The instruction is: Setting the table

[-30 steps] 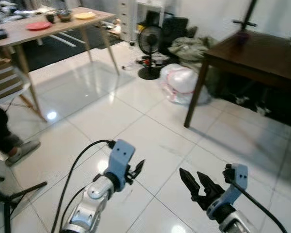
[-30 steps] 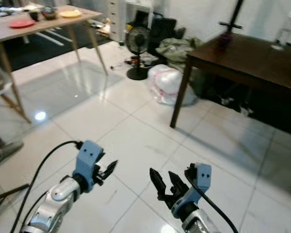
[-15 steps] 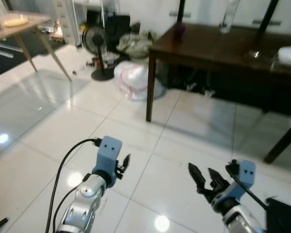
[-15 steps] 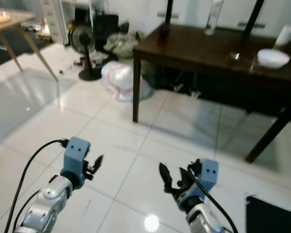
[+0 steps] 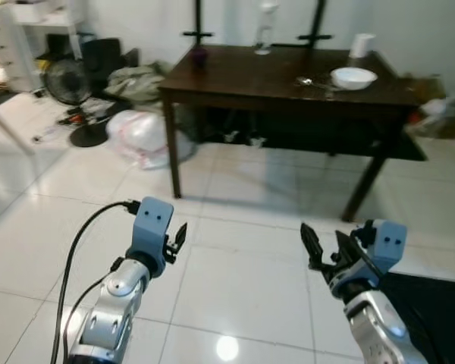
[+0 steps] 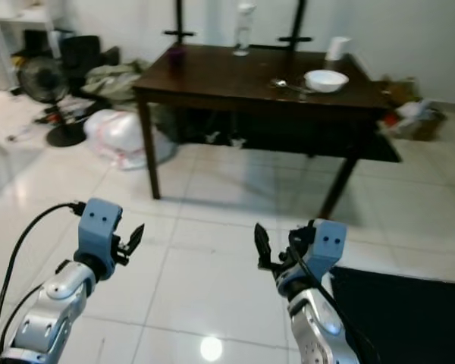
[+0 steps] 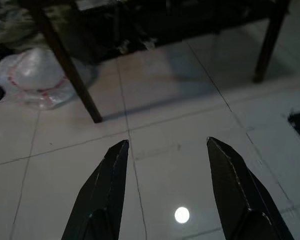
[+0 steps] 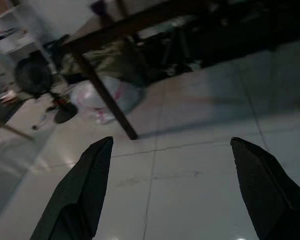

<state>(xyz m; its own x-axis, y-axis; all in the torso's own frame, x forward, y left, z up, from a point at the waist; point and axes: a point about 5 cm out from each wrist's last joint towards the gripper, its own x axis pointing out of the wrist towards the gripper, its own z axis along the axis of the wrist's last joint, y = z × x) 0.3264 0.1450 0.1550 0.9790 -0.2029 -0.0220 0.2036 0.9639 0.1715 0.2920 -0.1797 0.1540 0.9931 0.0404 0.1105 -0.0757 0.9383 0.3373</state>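
White tiled floor (image 5: 235, 296) is spreading out underfoot, glossy, a ceiling light glinting off it. Ahead, well apart from the robot, a dark wooden table (image 5: 235, 76) is standing on slim legs, its long axis running left to right across the view.

On the table's right part a white bowl (image 5: 353, 76) is sitting upright, shallow, empty as far as can be told. Just left of it something small and shiny is lying, perhaps a spoon (image 6: 282, 85), too small to be sure. Behind the bowl a white cup (image 5: 361, 45) is standing; a clear bottle (image 5: 265, 30) is rising near the back edge at mid-table; a small dark object (image 5: 199, 54) is sitting at the left end.

Left of the table: a white plastic bag (image 5: 148, 136) on the floor, a floor fan (image 5: 70, 91) beyond it.

Both arms are hanging forward over bare floor. Left claw (image 5: 176, 236) is holding nothing, fingers spread moderately. Right claw (image 5: 327, 244) is holding nothing, fingers spread wide.

Judgement: bowl and cutlery are lying ahead and to the right, so the right claw is the nearer one, though nothing is within reach yet; the robot needs to close on the table first.
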